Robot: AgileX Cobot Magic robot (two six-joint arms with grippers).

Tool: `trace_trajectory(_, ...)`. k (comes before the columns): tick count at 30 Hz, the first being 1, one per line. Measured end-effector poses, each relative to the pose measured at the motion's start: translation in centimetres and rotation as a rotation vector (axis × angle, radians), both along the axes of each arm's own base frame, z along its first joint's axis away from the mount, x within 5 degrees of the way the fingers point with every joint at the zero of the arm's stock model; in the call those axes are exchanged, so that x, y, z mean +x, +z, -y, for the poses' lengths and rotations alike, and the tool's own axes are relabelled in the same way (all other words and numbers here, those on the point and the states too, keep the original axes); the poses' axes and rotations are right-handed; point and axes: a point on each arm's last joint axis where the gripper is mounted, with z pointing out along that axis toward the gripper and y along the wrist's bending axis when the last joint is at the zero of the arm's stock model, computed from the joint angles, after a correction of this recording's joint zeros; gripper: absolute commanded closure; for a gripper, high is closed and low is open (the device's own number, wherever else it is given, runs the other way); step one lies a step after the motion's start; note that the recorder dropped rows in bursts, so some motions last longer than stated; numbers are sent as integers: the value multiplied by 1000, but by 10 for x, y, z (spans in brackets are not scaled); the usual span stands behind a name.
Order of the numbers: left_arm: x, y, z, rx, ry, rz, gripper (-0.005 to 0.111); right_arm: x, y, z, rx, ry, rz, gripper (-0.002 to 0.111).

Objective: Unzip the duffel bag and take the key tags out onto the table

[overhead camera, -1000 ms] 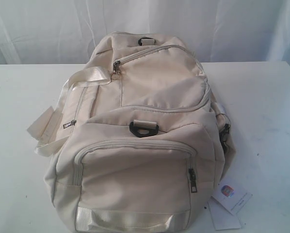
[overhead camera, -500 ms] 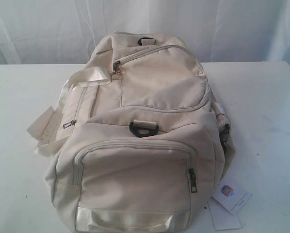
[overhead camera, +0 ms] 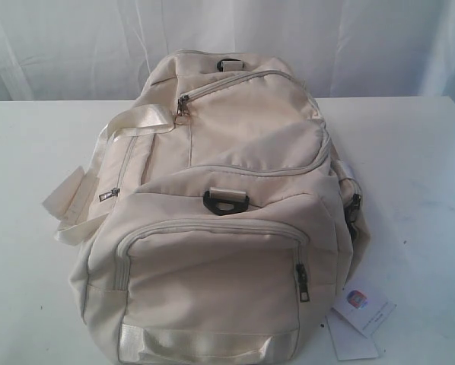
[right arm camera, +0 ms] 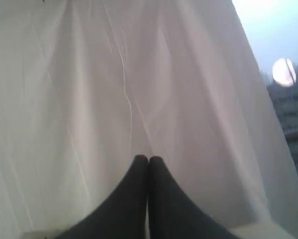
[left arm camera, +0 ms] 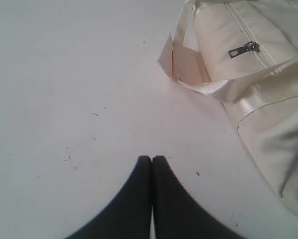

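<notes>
The cream duffel bag lies zipped shut in the middle of the white table, its end pocket facing the exterior camera. Grey zipper pulls show on its top pocket and end pocket. The key tags are hidden. Neither arm shows in the exterior view. My left gripper is shut with nothing in it, over bare table beside the bag's side and satin strap. My right gripper is shut and empty, facing a white curtain.
A white paper hang tag lies on the table at the bag's near right corner. Satin straps spill off the bag's left side. A black D-ring sits on top. A white curtain hangs behind the table.
</notes>
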Motion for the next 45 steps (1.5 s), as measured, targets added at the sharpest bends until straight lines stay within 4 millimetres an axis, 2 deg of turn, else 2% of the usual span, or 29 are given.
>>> trace_trajectory(4, 0, 0, 0, 0, 0, 0, 107, 21, 14, -3, -14, 13, -272, 108)
trace_trajectory(8, 0, 0, 0, 0, 0, 0, 107, 50, 27, -8, -56, 32, -545, 108)
trace_trajectory(13, 0, 0, 0, 0, 0, 0, 107, 86, 33, -31, -231, 192, -873, 108)
trace_trajectory(19, 0, 0, 0, 0, 0, 0, 107, 121, 31, -71, -453, 514, -1061, 108)
trace_trajectory(23, 0, 0, 0, 0, 0, 0, 107, 139, 30, -86, -507, 605, -1122, 108)
trace_trajectory(26, 0, 0, 0, 0, 0, 0, 107, 144, 30, -93, -556, 663, -1155, 108)
trace_trajectory(31, 0, 0, 0, 0, 0, 0, 107, 140, 30, -98, -581, 717, -1182, 108)
trace_trajectory(45, 0, 0, 0, 15, -6, 2, 107, 124, 41, -94, -614, 749, -1172, 108)
